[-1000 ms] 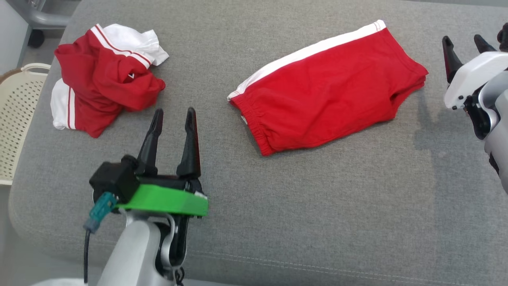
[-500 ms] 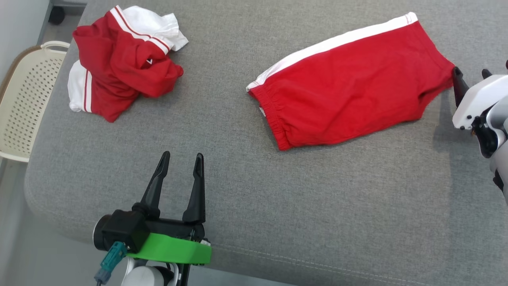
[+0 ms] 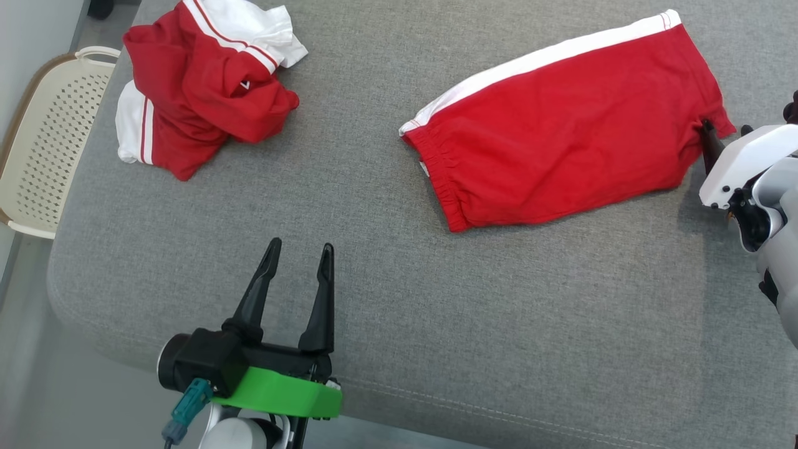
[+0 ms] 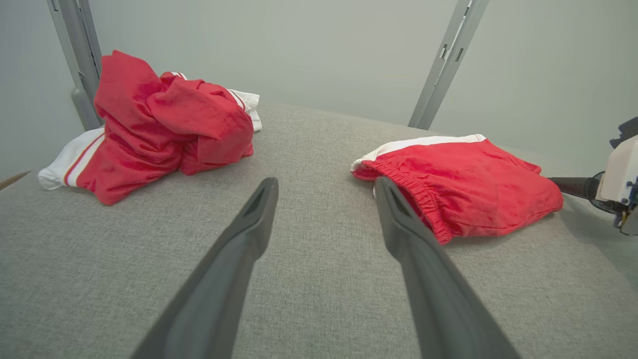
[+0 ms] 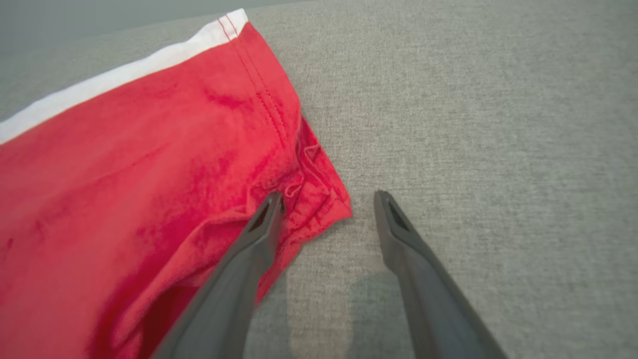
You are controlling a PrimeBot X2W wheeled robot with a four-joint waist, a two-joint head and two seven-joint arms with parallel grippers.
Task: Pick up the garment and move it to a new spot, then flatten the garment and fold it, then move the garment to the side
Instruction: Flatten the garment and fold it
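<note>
Two claws, both spread: the left claw (image 3: 300, 244) hovers over the grey surface (image 3: 499, 324); the right claw (image 5: 327, 197) straddles a corner of the folded red shorts (image 3: 561, 125) lying flat on it.

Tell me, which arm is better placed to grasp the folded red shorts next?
Probably the right. The right gripper is open, one finger over the corner of the folded red shorts; the left gripper, also open, hovers apart from them.
</note>
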